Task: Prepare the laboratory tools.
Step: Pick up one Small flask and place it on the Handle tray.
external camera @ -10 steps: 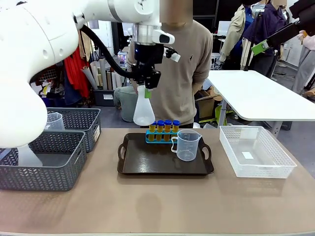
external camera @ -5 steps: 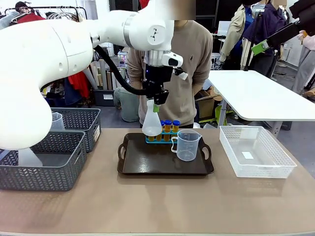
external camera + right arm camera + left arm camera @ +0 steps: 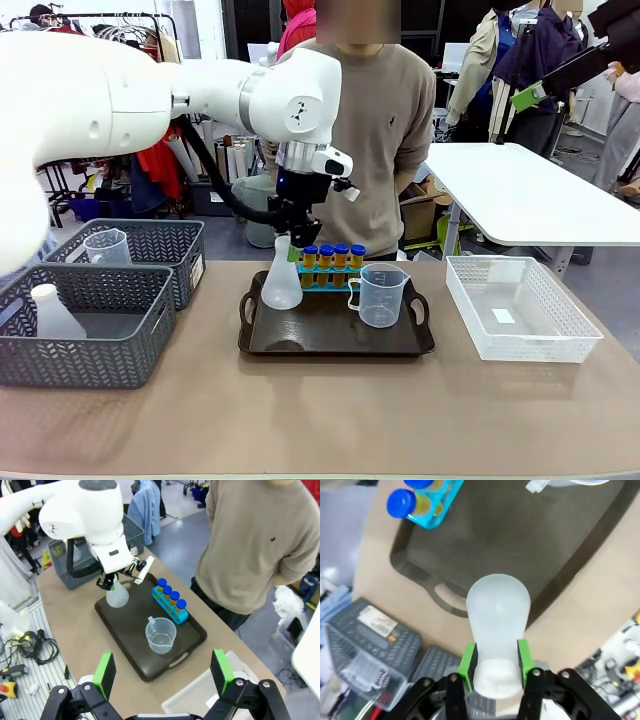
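My left gripper (image 3: 292, 238) is shut on the neck of a frosted white conical flask (image 3: 281, 283), which hangs upright low over the left end of the dark tray (image 3: 330, 335). In the left wrist view the green pads (image 3: 468, 659) clamp the flask (image 3: 497, 607) above the tray (image 3: 530, 545). Amber tubes with blue caps (image 3: 332, 258) stand in a blue rack at the tray's back. A clear handled beaker (image 3: 379, 295) stands on the tray's right part. In the right wrist view my right gripper (image 3: 163, 671) is open, high above the tray (image 3: 131, 625), the flask (image 3: 117, 596) and the beaker (image 3: 160, 635).
Two grey mesh baskets (image 3: 120, 345) at the left hold another white flask (image 3: 53, 313) and a clear beaker (image 3: 106, 246). A white mesh basket (image 3: 520, 310) stands at the right. A person (image 3: 375, 120) stands behind the tray at the far side.
My left arm has carried the flask down to low over the tray's left end. The grip has stayed shut.
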Controlling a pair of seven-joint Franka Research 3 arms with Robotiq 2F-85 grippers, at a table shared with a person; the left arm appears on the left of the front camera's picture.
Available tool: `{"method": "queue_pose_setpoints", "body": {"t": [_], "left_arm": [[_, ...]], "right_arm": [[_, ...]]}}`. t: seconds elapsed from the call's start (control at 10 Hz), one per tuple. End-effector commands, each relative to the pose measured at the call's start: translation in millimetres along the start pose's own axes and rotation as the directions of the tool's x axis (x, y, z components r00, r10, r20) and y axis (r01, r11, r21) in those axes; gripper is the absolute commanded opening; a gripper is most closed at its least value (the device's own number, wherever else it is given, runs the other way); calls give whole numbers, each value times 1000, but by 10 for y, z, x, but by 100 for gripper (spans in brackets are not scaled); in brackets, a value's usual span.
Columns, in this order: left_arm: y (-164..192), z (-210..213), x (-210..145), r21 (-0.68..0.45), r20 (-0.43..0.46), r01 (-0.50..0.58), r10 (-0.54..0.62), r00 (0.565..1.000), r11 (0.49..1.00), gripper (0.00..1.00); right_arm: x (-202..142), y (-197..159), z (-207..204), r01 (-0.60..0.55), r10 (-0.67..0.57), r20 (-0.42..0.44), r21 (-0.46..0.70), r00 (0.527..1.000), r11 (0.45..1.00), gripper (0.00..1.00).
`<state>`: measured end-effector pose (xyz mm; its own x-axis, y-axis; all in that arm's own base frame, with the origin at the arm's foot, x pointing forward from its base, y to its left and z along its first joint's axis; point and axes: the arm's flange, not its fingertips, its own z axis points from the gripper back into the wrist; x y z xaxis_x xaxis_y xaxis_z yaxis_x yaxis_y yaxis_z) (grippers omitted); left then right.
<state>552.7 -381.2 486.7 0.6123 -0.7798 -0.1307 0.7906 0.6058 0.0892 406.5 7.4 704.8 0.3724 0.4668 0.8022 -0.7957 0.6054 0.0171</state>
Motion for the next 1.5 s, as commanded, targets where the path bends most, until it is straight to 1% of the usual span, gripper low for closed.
{"method": "queue_pose_setpoints", "body": {"t": [0.0,0.1,0.2,0.4,0.6,0.7,0.9,1.2,1.4], "left_arm": [[-170,-186,-226,-17,76,-33,34,997,999,0],[-166,-252,-189,-38,122,-48,53,991,998,0],[-141,-299,-156,-37,144,-56,61,988,998,0],[-107,-356,32,-32,162,-51,56,985,998,0],[-103,-329,170,11,137,-13,12,991,1000,0],[-100,-339,257,-1,99,12,-12,995,1000,0],[-105,-387,372,-16,90,39,-37,995,999,0],[-126,-480,434,-40,72,67,-64,995,997,0],[-98,-491,413,-38,57,64,-62,996,997,0]], "right_arm": [[0,0,-2,-2,2,14,10,1000,1000,100],[0,0,-2,-2,2,14,10,1000,1000,100],[0,0,-2,-2,2,14,10,1000,1000,100],[0,0,-2,-2,2,14,10,1000,1000,100],[0,0,-2,-2,2,14,10,1000,1000,100],[0,0,-2,-2,2,14,10,1000,1000,100],[0,0,-2,-2,2,14,10,1000,1000,100],[0,0,-2,-2,2,14,10,1000,1000,100],[0,0,-2,-2,2,14,10,1000,1000,100]]}}
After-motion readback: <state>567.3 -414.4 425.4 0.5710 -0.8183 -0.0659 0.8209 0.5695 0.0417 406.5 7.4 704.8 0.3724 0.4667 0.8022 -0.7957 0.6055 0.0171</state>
